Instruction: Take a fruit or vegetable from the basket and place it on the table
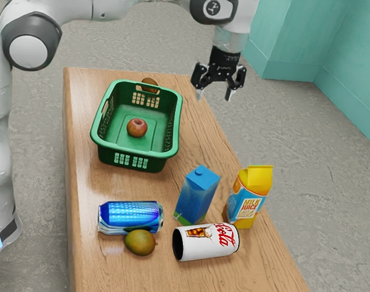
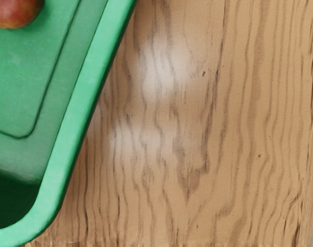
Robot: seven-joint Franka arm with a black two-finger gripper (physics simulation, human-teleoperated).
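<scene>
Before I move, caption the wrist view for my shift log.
Round red apple in a green plastic basket, with brown wooden tabletop alongside.

This is a plain room inside, but I can't tell if it is a home or a lab. Blue-green walls (image 1: 346, 73) meet in a corner at the upper right of the exterior view. The floor (image 1: 306, 134) is gray and looks like rough stone. A big white robot arm (image 1: 99, 9) at the upper left looks lab-like, but the wooden table (image 1: 87, 188) has food and drinks, like a kitchen.
</scene>
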